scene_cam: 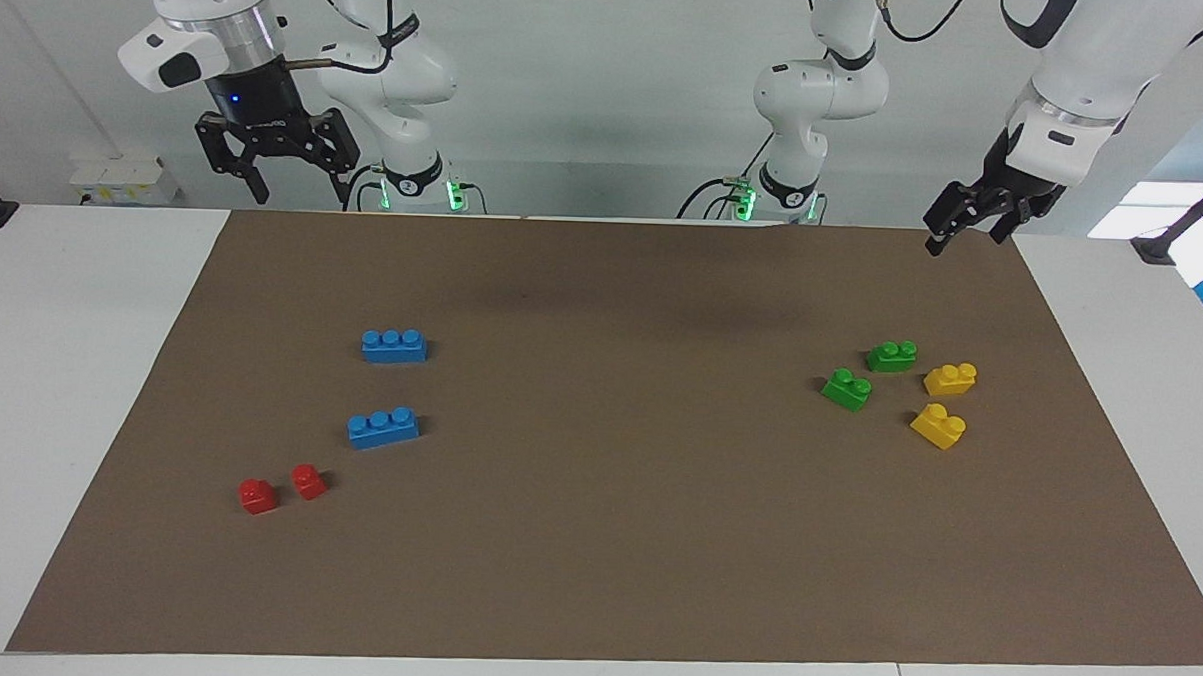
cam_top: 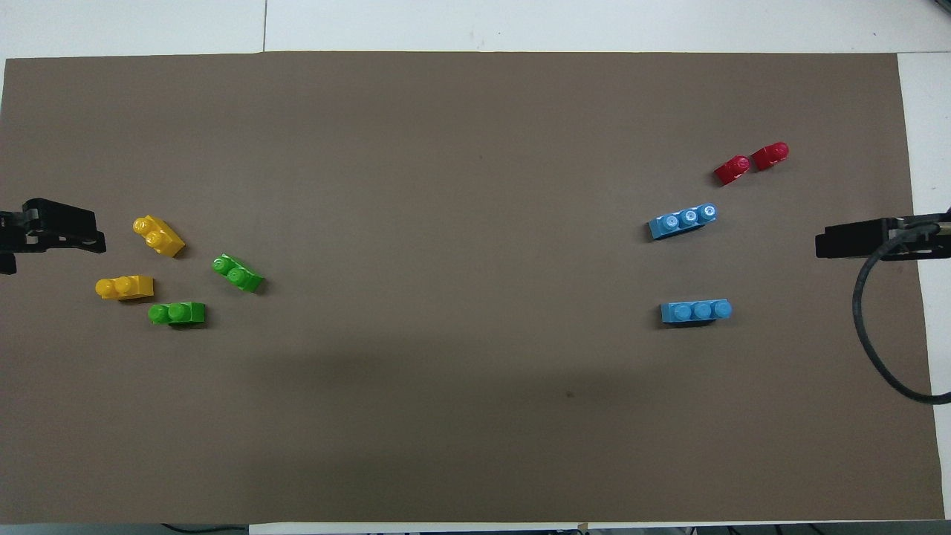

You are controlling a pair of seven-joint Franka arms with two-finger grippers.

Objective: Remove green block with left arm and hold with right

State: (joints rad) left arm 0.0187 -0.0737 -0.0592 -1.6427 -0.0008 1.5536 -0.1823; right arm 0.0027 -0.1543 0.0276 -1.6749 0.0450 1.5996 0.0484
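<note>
While both arms are waiting raised, the right gripper [scene_cam: 277, 167] is hanging with fingers spread wide, holding nothing, above the mat's [scene_cam: 595, 538] edge at its own end. Two green blocks [scene_cam: 847, 389] [scene_cam: 892, 356] are lying beside yellow blocks [scene_cam: 940, 425] toward the left arm's end. The left gripper [scene_cam: 969, 227] is hovering over that corner, empty; its fingers are wide open.

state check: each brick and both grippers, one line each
Green bricks: flat on the mat, studs up, apart, neither gripped.
Yellow bricks: on the mat beside the green ones, loose.
Blue bricks: on the mat, separate.
Red bricks: on the mat, side by side.
Left gripper: raised, holding nothing.
Right gripper: raised, open, holding nothing.
</note>
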